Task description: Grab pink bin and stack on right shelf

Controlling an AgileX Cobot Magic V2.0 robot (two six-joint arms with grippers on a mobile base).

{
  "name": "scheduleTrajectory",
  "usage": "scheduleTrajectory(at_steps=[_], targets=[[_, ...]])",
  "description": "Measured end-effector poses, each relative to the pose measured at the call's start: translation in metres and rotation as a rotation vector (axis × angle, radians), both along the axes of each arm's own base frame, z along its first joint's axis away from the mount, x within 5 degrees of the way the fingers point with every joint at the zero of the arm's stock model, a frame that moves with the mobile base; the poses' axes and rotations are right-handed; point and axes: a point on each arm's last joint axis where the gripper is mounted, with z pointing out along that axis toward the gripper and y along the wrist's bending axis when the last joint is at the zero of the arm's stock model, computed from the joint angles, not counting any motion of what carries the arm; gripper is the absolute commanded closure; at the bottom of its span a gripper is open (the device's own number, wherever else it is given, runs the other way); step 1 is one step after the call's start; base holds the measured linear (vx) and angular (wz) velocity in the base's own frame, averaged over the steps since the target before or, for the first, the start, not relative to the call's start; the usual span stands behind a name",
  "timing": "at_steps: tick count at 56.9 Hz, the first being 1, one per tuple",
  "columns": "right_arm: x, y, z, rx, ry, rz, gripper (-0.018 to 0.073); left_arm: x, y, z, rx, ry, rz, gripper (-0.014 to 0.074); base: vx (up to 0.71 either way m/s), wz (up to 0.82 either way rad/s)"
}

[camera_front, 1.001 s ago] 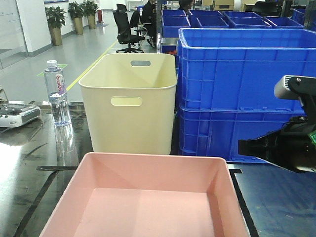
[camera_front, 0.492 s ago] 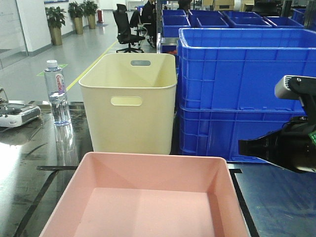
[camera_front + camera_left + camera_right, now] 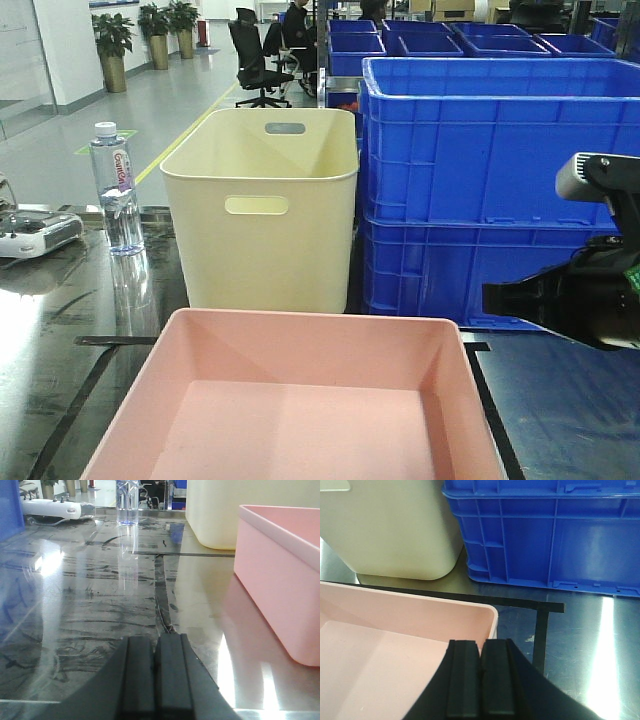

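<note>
The pink bin [image 3: 300, 400] sits empty on the dark glossy table at the front centre. It also shows in the left wrist view [image 3: 280, 580] and in the right wrist view [image 3: 380, 645]. My left gripper [image 3: 155, 639] is shut and empty, low over the table to the left of the bin and apart from it. My right gripper [image 3: 481, 641] is shut and empty, hovering over the bin's right side near its far right corner. My right arm [image 3: 570, 300] shows at the right edge. The right shelf [image 3: 570, 410] is the dark surface with black strip lines right of the bin.
A tall cream bin [image 3: 265, 200] with handle slots stands behind the pink bin. Stacked blue crates [image 3: 480, 150] stand at the back right. A water bottle [image 3: 117, 185] and a white controller [image 3: 35, 232] are at the back left.
</note>
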Motion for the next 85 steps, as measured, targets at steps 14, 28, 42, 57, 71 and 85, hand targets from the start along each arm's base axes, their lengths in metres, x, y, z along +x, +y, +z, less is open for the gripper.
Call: scheduleTrajectory(at_steps=[14,28,42,57,71,85], targets=[[-0.002,-0.011,-0.001,-0.089,-0.017,-0.026,0.0571,0.0,0.0,0.0,0.0,0.0,0.0,0.0604,0.0,0.0],[-0.08,-0.062,-0.03,-0.124,-0.173,-0.179,0.0571,0.0,0.0,0.0,0.0,0.0,0.0,0.0604,0.0,0.0],[-0.165,-0.075,-0.105,-0.159,-0.387,-0.262,0.0571,0.0,0.0,0.0,0.0,0.0,0.0,0.0604,0.0,0.0],[-0.196,-0.074,-0.197,-0.16,-0.377,-0.263,0.0571,0.0,0.0,0.0,0.001,0.003,0.0,0.0604,0.0,0.0],[-0.198,-0.074,-0.204,-0.164,-0.328,-0.269,0.0571,0.0,0.0,0.0,0.001,0.004,0.0,0.0604,0.0,0.0],[-0.198,-0.074,-0.205,-0.165,-0.324,-0.269,0.0571,0.0,0.0,0.0,0.001,0.004,0.0,0.0604,0.0,0.0]])
